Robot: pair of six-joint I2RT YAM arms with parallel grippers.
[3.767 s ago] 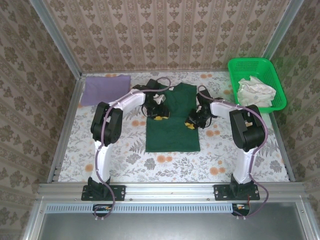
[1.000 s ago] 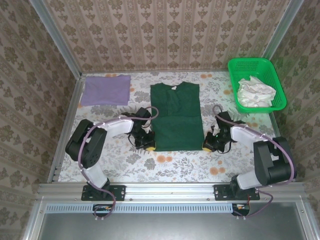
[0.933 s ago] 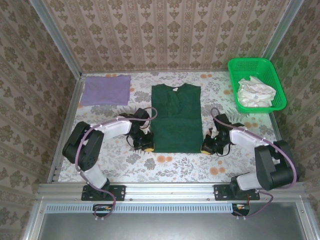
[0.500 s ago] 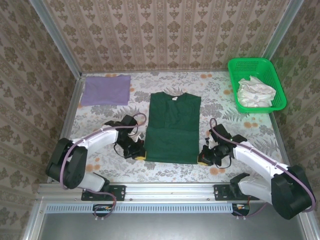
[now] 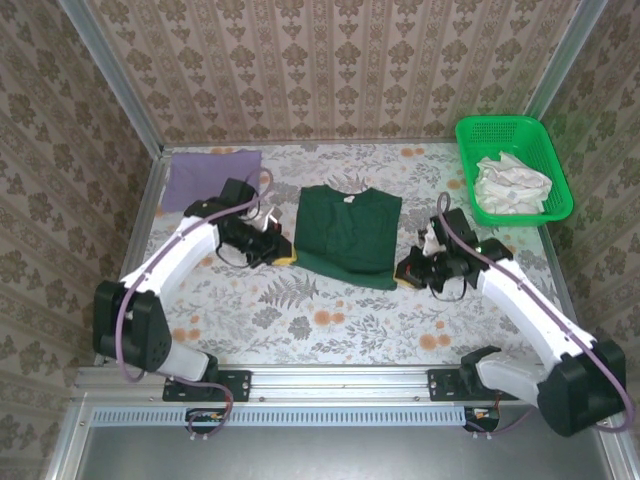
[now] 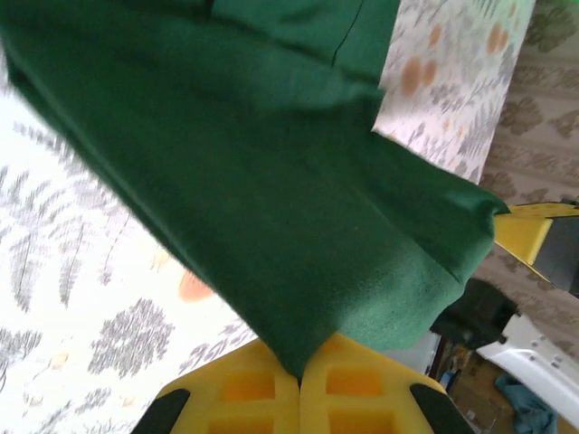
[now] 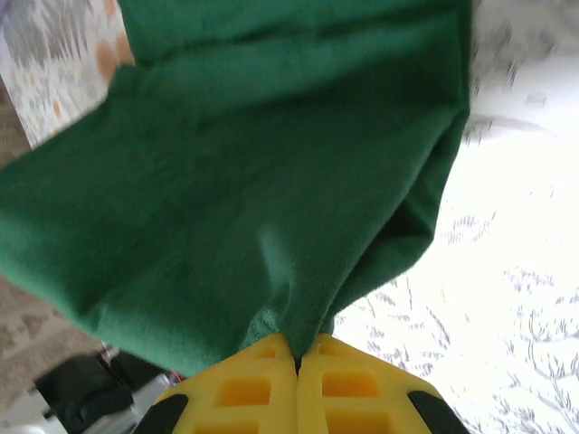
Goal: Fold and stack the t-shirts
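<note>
green tee (image 5: 348,232) mid-table, near hem lifted | soft, light, limp, sags btwn holds; best held at hem corners | L gripper (image 5: 280,254) pinched tight on 9 o'clock corner, R gripper (image 5: 406,276) likewise at 3 | lilac tee (image 5: 205,178) at 10, basket (image 5: 515,130) at 2

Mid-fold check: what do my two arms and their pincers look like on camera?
The left arm and right arm have white links, black joints and a mauve cable looping alongside. The left pincer and right pincer have yellow fingers with square moulded recesses, on black housings.
</note>
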